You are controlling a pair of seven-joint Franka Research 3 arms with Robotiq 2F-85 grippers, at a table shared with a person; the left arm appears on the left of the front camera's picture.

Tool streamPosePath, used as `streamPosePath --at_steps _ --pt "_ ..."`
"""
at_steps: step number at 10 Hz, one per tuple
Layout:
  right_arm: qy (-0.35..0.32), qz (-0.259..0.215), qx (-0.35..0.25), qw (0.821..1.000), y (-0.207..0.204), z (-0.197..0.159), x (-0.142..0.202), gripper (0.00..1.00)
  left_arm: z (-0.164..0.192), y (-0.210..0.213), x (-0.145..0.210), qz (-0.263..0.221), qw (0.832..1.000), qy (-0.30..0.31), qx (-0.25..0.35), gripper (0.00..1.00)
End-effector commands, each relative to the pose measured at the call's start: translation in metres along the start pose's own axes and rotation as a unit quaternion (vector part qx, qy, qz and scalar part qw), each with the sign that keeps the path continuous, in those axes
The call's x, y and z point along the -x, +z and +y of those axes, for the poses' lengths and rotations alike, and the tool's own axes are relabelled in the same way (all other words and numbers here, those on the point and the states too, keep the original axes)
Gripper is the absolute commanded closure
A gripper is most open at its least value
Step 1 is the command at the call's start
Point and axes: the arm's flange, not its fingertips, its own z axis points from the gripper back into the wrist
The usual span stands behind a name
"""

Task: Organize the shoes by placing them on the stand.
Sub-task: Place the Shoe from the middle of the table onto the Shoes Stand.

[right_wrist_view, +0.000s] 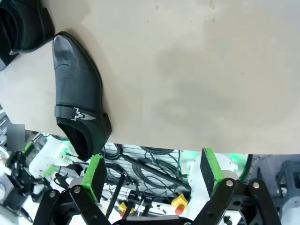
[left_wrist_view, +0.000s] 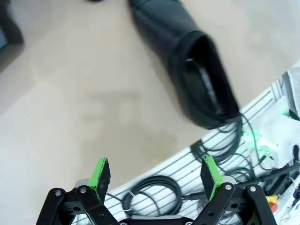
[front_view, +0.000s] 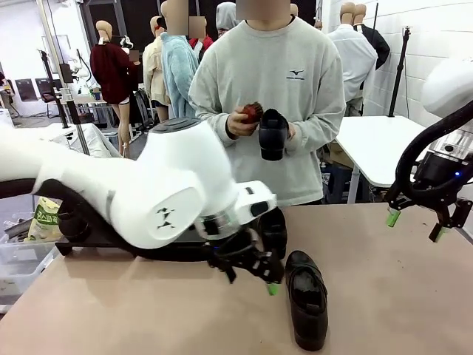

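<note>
Tan table (front_view: 399,296) stretches across to the person, and on its near middle you have one black shoe (front_view: 307,298) lying flat, toe pointing away from the robot; the right wrist view shows a silver buckle across its top (right_wrist_view: 77,93), and the left wrist view shows its dark opening (left_wrist_view: 192,70). A second shoe (front_view: 276,228) sits just past that toe, partly hidden behind the left arm. The stand (front_view: 83,235) is at the table's far left, a low black platform mostly covered by that arm. Your left gripper (front_view: 253,279) hangs low over the table just left of the first shoe, jaws spread wide with nothing between the green pads (left_wrist_view: 100,174). Your right gripper (front_view: 415,225) is raised above the table's right side, well apart from the shoes, also spread wide and empty (right_wrist_view: 152,173). Across the table, the person (front_view: 270,81) holds a third shoe (front_view: 273,134) upright in one hand and a small reddish object (front_view: 253,112) in the other.
</note>
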Motion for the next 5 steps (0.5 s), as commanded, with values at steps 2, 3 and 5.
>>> streamPosePath --at_steps 2,3,5 --pt "-0.007 0.0 0.01 1.0 -0.002 -0.002 0.002 0.0 -0.028 -0.012 -0.025 0.0 0.996 0.088 0.01 0.0" --pt "-0.007 0.0 0.01 1.0 -0.002 -0.002 0.002 0.0 -0.036 -0.023 -0.032 -0.011 0.996 0.089 0.019 0.0" --pt "-0.007 0.0 0.01 1.0 -0.002 -0.002 0.002 0.0 -0.038 -0.041 -0.044 -0.024 0.991 0.128 -0.018 0.0"
